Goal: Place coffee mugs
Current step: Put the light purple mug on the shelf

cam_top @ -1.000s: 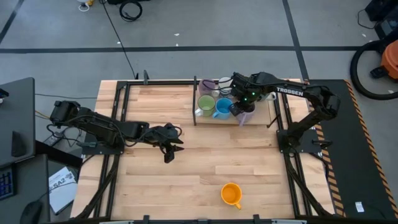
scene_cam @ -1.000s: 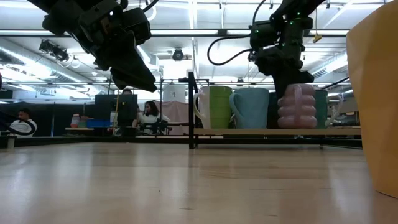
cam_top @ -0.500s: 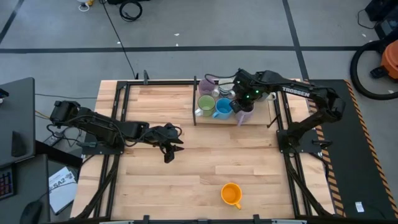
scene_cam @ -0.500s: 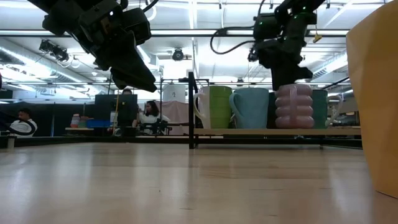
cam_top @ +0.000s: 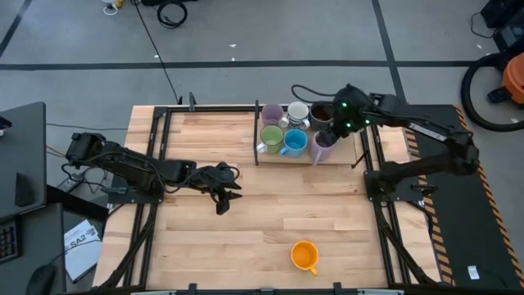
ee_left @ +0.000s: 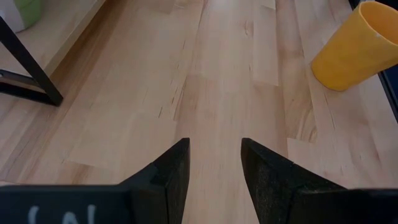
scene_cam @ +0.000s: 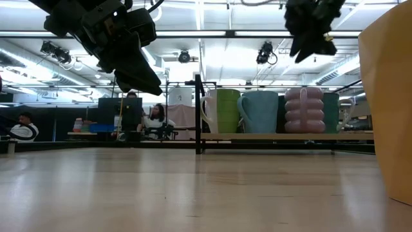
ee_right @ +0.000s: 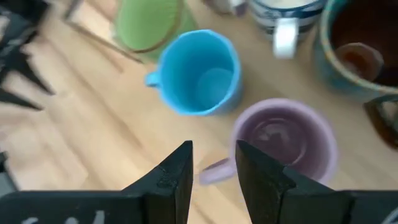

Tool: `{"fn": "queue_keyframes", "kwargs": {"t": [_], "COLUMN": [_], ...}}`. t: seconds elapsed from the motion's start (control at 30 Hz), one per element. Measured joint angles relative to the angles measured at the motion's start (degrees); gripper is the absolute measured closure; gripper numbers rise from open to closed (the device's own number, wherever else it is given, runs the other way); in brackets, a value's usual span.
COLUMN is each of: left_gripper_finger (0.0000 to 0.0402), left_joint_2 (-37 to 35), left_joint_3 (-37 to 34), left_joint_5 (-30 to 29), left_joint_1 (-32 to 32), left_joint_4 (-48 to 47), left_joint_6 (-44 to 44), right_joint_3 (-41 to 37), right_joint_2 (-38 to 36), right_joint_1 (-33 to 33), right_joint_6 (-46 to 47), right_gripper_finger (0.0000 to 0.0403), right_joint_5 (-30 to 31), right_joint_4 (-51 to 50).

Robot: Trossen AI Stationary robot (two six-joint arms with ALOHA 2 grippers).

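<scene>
Two dark robot arms above a pale wooden table, mugs gathered on a low tray.

High view: the right gripper (cam_top: 341, 120) hangs over the wooden tray (cam_top: 270, 157) where the green mug (cam_top: 271, 137), blue mug (cam_top: 294, 142) and ribbed lavender mug (cam_top: 324, 142) stand upright; the orange mug (cam_top: 304, 256) sits alone near the table's front edge. The left gripper (cam_top: 221, 180) waits mid-table. Low view: only here do the lavender mug's ribs show. Left wrist view: fingers parted, holding nothing, the orange mug ahead. Right wrist view: fingers parted and empty above the lavender mug, whose handle points away from the blue one. "SA2" is readable on the paper at the high view's lower left.
</scene>
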Motion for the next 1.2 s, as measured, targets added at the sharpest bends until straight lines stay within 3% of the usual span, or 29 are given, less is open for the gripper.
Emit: {"fn": "queue_keyframes", "kwargs": {"t": [0.2,0.6,1.2], "left_gripper_finger": [0.0251,0.0251,0.0251], "left_joint_2": [0.0,0.0,0.0], "left_joint_3": [0.0,0.0,0.0], "left_joint_5": [0.0,0.0,0.0], "left_joint_1": [0.0,0.0,0.0], "left_joint_4": [0.0,0.0,0.0], "left_joint_6": [0.0,0.0,0.0], "right_joint_3": [0.0,0.0,0.0], "right_joint_2": [-2.9,1.1,14.9], "right_joint_1": [7.8,23.8,25.9], "right_joint_6": [4.4,14.5,14.8], "right_gripper_finger": [0.0276,0.0276,0.0276], "right_joint_5": [1.1,14.1,17.1], "right_joint_4": [-1.5,-10.3,-13.7]}}
